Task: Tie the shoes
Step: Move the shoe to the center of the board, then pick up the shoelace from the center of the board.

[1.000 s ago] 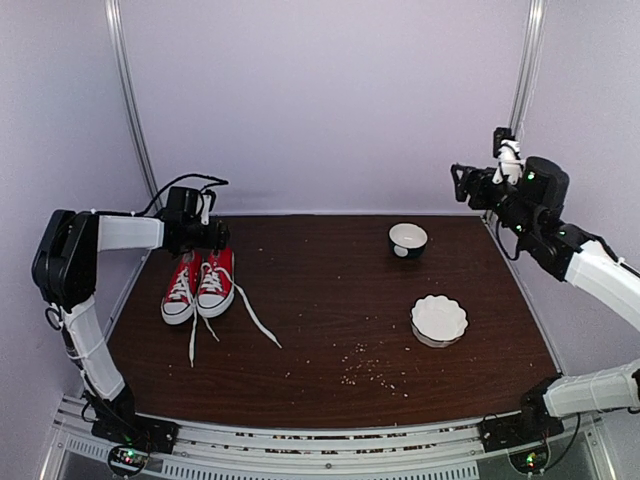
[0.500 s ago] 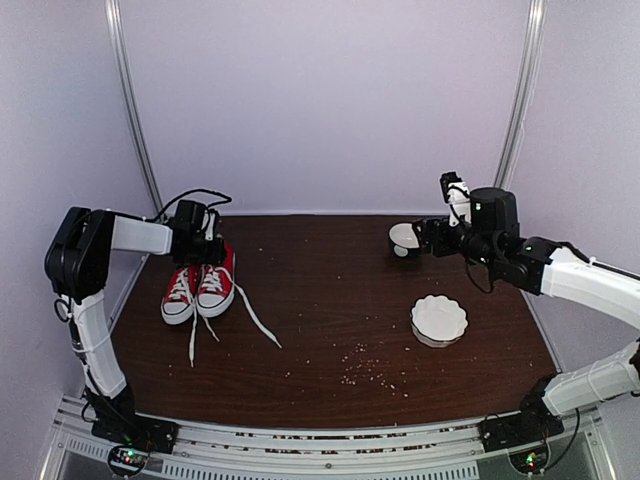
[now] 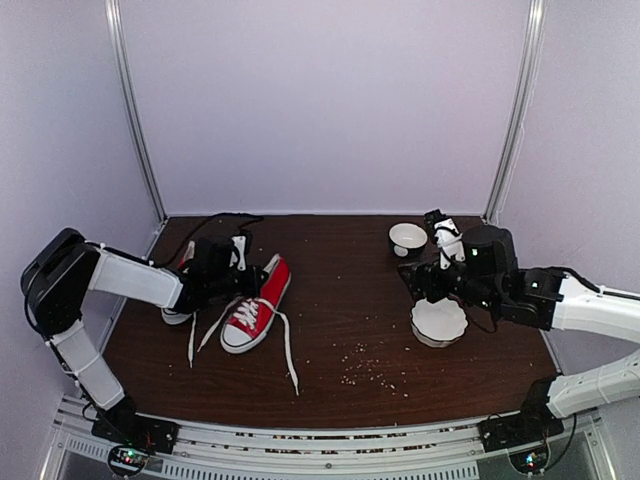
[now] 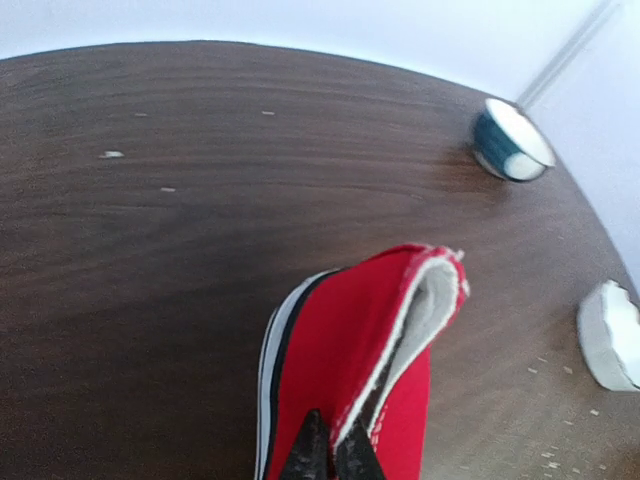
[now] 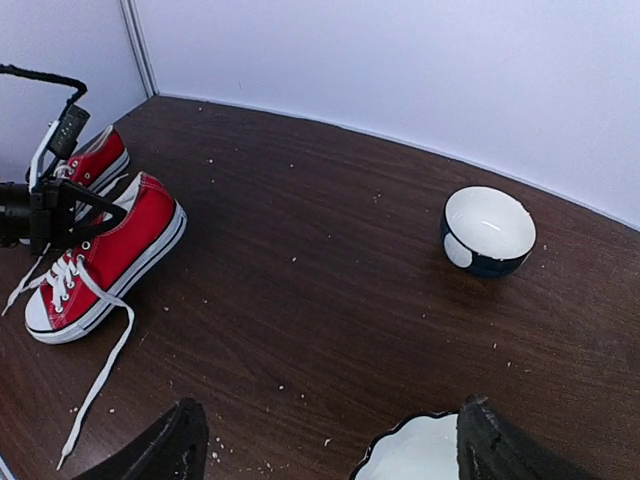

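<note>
One red sneaker lies at the counter's 9 o'clock side, long axis diagonal, toe toward 7 o'clock. Its heel collar is pinched in the left pincer. The right pincer gapes wide over a scalloped white dish.

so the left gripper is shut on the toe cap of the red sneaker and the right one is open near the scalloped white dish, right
Not the toe cap: the left gripper is shut on the collar of the red sneaker, near the heel, as the left wrist view shows. The right gripper is open near the scalloped white dish.
</note>
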Available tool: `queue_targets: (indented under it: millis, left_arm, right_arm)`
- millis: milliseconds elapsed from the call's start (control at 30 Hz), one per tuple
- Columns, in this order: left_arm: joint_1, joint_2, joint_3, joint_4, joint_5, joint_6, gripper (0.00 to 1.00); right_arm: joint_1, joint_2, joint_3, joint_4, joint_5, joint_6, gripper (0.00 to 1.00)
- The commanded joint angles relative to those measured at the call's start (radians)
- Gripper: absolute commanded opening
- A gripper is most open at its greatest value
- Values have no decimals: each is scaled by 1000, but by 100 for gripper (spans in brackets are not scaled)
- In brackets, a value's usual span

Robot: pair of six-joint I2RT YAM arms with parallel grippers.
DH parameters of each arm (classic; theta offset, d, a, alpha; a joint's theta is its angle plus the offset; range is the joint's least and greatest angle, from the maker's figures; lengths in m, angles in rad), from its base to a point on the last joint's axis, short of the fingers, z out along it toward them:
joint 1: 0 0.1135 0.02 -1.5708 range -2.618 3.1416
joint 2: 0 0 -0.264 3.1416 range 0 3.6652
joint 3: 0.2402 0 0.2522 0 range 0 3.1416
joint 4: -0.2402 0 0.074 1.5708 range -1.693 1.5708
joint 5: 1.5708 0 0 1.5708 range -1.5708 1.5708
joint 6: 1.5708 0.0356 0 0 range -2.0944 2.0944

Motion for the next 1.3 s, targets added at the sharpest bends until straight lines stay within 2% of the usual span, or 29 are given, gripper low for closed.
queue_targets:
  millis: [0, 100, 167, 400, 633, 667, 733, 767, 800, 867, 933, 1000, 1067, 1133, 1267]
  left_arm:
    - [-159, -53, -67, 294, -102, -209, 0]
    - [-285, -29, -131, 452, -224, -316, 0]
    - [-330, -9, -129, 472, -302, -356, 0]
    - [-343, 130, -12, 349, -426, -449, 0]
    - [-343, 194, 65, 351, -448, -424, 0]
    - [-343, 192, 55, 370, -434, -410, 5]
    - [-343, 174, 19, 443, -395, -352, 44]
    - [-343, 152, -2, 486, -377, -316, 57]
    - [-343, 123, -25, 501, -362, -278, 68]
    - [-343, 37, -64, 465, -330, -195, 82]
    - [-343, -74, -96, 363, -305, -118, 91]
    - [-343, -196, -126, 240, -277, -44, 95]
    - [-342, -326, -143, 64, -266, 33, 96]
    - [-342, -453, -149, -93, -283, 54, 95]
    - [-339, -670, -160, -411, -210, 80, 92]
  right_arm:
    - [22, -45, -67, -38, -3, -13, 86]
    - [30, -50, -72, -21, -56, -15, 85]
    - [45, -43, -65, -26, -77, -21, 85]
    - [133, 89, -7, -41, -79, -76, 82]
    - [356, 334, 122, -120, -130, -298, 83]
    - [372, 372, 146, -143, -145, -311, 83]
    - [398, 457, 185, -181, -175, -347, 82]
    - [416, 484, 199, -187, -195, -366, 82]
    - [431, 505, 204, -189, -220, -384, 81]
    - [456, 530, 205, -184, -287, -428, 82]
    - [483, 549, 209, -185, -335, -474, 81]
    - [508, 571, 223, -196, -330, -519, 81]
    - [526, 597, 250, -214, -322, -560, 81]
    - [534, 634, 292, -231, -339, -593, 79]
    - [543, 742, 413, -358, -411, -657, 74]
